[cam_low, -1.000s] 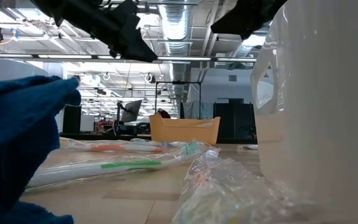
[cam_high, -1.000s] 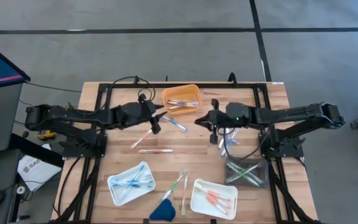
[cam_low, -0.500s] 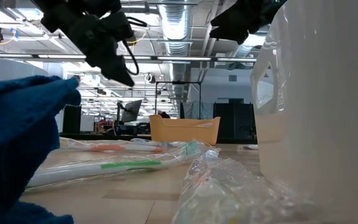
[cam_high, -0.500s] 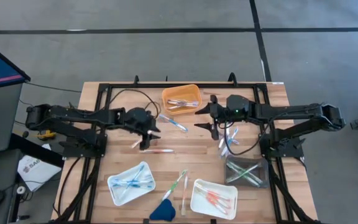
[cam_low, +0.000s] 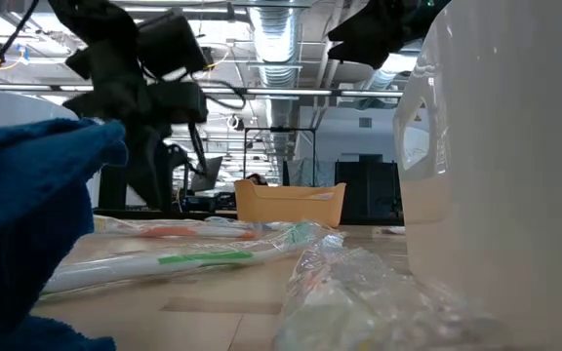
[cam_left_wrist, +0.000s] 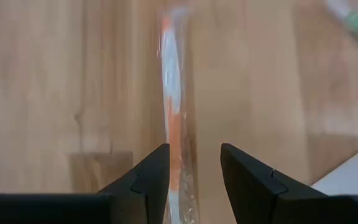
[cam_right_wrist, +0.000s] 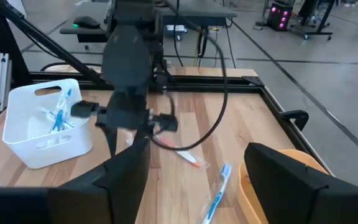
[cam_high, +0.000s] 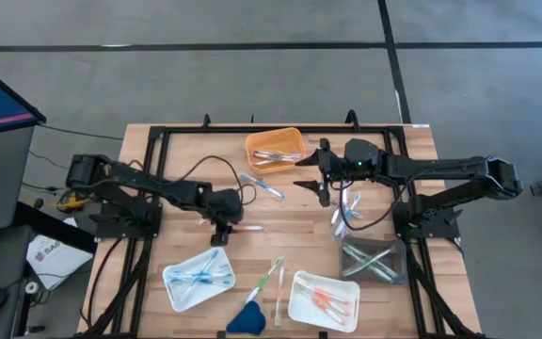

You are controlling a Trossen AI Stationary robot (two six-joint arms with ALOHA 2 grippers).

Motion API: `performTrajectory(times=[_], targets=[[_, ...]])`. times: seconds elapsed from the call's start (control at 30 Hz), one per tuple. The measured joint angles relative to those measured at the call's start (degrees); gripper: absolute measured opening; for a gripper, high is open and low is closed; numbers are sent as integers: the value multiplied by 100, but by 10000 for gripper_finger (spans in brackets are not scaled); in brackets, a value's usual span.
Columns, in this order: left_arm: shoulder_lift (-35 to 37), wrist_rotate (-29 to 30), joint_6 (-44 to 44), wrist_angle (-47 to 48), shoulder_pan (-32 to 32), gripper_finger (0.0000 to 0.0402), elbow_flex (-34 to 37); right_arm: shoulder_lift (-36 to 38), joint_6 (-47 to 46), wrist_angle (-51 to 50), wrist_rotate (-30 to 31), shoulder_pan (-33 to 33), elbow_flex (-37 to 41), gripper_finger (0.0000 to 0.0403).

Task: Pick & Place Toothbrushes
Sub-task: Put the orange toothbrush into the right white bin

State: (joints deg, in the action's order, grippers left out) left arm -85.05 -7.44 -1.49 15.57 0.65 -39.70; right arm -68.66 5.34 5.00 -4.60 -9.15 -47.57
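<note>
An orange toothbrush in a clear wrapper lies flat on the wooden table. My left gripper points steeply down over it, open, one finger on either side of the wrapper; I see no touch. In the high view this gripper is at the toothbrush's left end. My right gripper hangs open beside the orange tray, nothing between its fingers. A blue toothbrush lies between the two arms.
A white tray with blue brushes, a white tray with orange ones and a dark tray with green ones line the near side. A loose green brush, a pale orange-and-white one and a blue cloth wedge lie near the front. Pale brushes lie under the right arm.
My left gripper has come down toward the table and its near edge, tipping from nearly level to steeply downward, and now stands over the orange toothbrush. My right gripper has opened its fingers wide beside the orange tray.
</note>
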Motion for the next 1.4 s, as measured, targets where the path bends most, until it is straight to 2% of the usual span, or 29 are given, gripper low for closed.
performTrajectory(times=[0.33, 0.43, 0.53, 0.67, 0.73, 0.93, 1.1, 1.4], targets=[[-724, 12, 130, -135, 12, 136, -26, 0, 81, -27, 11, -2, 0, 255], [-819, 253, 123, -171, 21, 128, -28, 0, 79, -28, 13, -2, 0, 255], [-886, 286, 177, -196, 17, 95, -31, 0, 79, -51, 13, -2, 0, 255], [-910, 306, 295, -214, -18, 31, -31, 0, 74, -137, 13, 2, 0, 255], [-886, 333, 342, -220, -38, 13, -26, 0, 72, -136, 13, 2, 0, 255], [-808, 505, 267, -200, -16, 25, -4, 0, 68, -138, 13, 2, 0, 255], [-642, 552, 259, -202, -14, 9, 7, 0, 68, -156, 13, 2, 0, 255], [-274, 556, 80, -148, 28, 9, 31, 0, 69, -161, 13, 2, 0, 255]])
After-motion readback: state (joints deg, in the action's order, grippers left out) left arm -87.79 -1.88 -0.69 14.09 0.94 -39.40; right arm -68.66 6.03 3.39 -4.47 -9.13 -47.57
